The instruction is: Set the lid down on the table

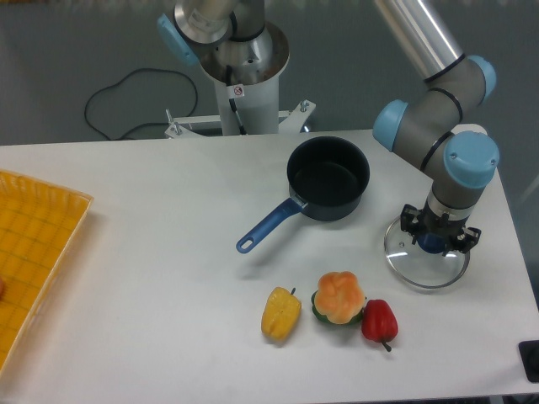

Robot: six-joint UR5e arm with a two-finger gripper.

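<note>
Camera: lid (418, 267) directly under gripper (434, 242).

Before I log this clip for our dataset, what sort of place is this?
Most likely a robotics lab, not a kitchen: a robot arm's gripper holds a glass lid over a plain white table, with a saucepan and toy-like peppers set out as props.

Pincer (434, 242) fingertips and lid (424, 264) knob under the wrist, lower right; lid held in the grip. Yellow tray (34, 252) cut by left edge. Dark object (530, 360) clipped at lower-right edge, unidentifiable.
</note>
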